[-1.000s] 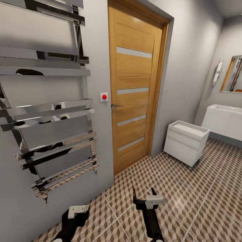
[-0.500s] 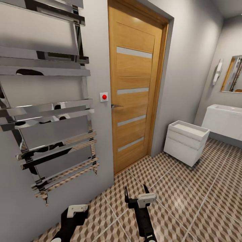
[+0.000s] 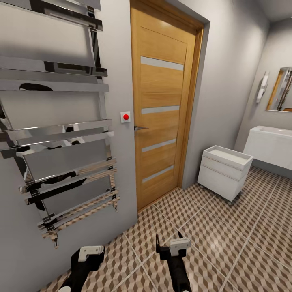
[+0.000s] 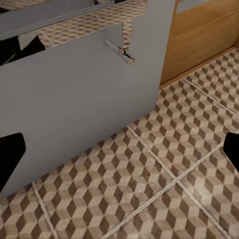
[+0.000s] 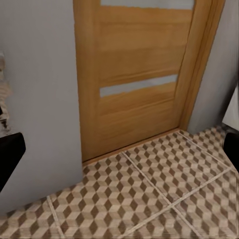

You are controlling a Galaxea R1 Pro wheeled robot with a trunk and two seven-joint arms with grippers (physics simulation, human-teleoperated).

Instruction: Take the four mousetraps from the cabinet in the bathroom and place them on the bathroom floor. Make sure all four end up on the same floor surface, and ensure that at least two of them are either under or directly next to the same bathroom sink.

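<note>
The mousetraps and the cabinet are out of view. The bathroom floor [image 3: 227, 239] with its cube-pattern tiles spreads ahead of me. A white sink [image 3: 269, 145] hangs on the far right wall under a mirror. My right gripper [image 3: 168, 240] hovers low over the tiles in front of the door, open, with nothing between its fingers. My left gripper [image 3: 90, 253] is low beside the grey wall. In the left wrist view my left gripper [image 4: 119, 149] is open and empty over tiles. In the right wrist view my right gripper [image 5: 119, 149] is open and faces the door's base.
A chrome towel rail [image 3: 61, 134] juts from the grey wall at left. A closed wooden door [image 3: 162, 105] stands ahead, with a red button [image 3: 125, 117] beside it. A small white drawer unit [image 3: 224, 171] sits on the floor between door and sink.
My right gripper has shifted left and a little lower over the tiles. The left arm has shifted slightly left. The camera has not moved.
</note>
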